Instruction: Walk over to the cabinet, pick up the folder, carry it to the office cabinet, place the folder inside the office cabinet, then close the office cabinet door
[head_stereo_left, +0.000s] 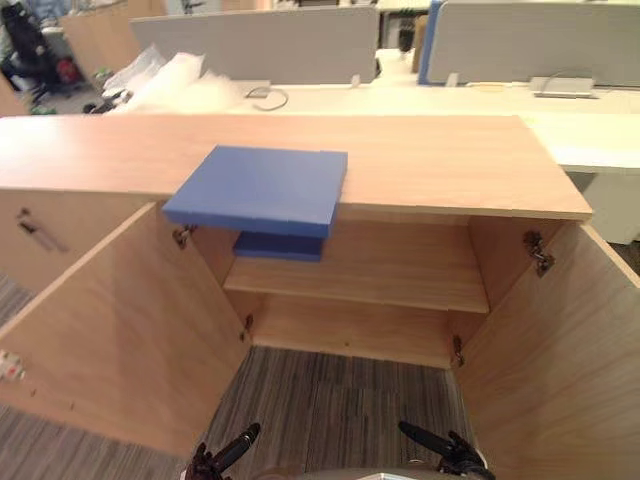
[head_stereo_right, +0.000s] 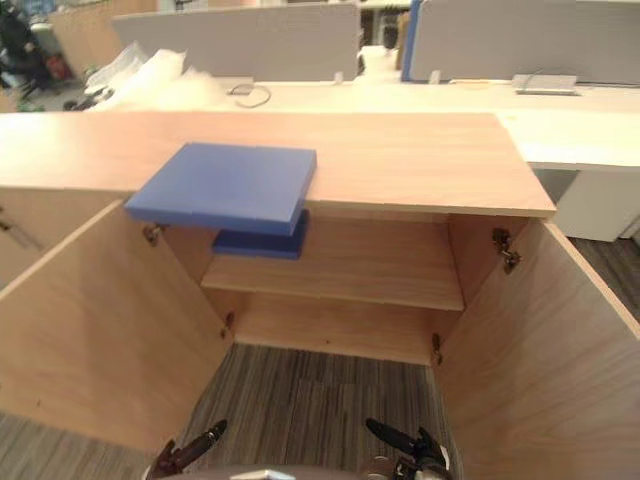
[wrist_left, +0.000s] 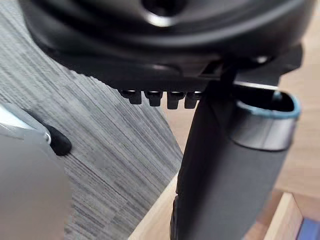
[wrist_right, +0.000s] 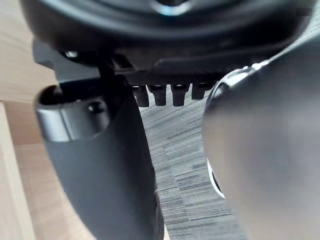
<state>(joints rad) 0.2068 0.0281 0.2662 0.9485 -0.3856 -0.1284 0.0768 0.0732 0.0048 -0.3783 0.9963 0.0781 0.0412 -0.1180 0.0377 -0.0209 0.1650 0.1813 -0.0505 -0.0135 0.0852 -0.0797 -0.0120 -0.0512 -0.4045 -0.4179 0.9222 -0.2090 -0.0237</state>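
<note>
Folder (head_stereo_left: 258, 188) overhangs cabinet (head_stereo_left: 450, 160) top; left robot hand (head_stereo_left: 218, 458), right robot hand (head_stereo_left: 445, 455) cut off low, relaxed, empty.

Shelf folder (head_stereo_left: 278, 246) partly hidden by top folder (head_stereo_left: 258, 188); right door (head_stereo_left: 570, 340) edge-cropped

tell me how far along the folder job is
Done: the robot stands at the cabinet, left door and right door wide open. In hand: nothing; the left hand and right hand hang low and open. The blue folder lies on the cabinet top, overhanging its front edge; another blue item sits on the shelf below. Left: grasp the folder, put it inside, close the doors.
</note>
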